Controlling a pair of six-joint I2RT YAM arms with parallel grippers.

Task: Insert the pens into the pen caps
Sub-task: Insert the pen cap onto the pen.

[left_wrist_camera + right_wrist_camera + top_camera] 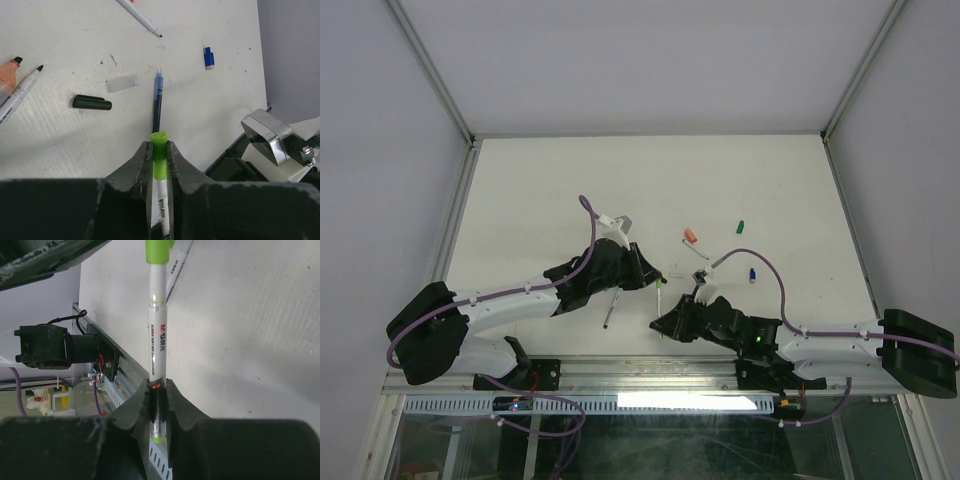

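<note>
- Closest to the near edge, the right gripper [158, 385] is clamped narrow on the lower barrel of a white pen [156, 340]. The pen's green tail end pokes out just behind the fingers.
- The pen is lifted off the tabletop [570, 180] and spans the gap between the two arms.
- At its other end, the left gripper [159, 144] is pinched tight around a light green cap [159, 155], with the pen's white barrel running back between its fingers.
- From the right wrist view the cap covers the tip and sits in line with the barrel. I judge this pen capped or very nearly so, though I cannot tell if it is pressed fully home.
- This is the only pen and cap I can see joined, so most of the work looks to be ahead.
- Loose on the tabletop ahead of the left gripper lie a blue pen [157, 102], a black cap [91, 103], a blue cap [209, 57], a black-tipped pen [22, 90] and a clear plastic piece [122, 83].
- Farther out sit an orange cap [691, 236] and a dark green cap [741, 226], well apart from each other.
- A dark pen [610, 310] lies uncapped under the left arm.
</note>
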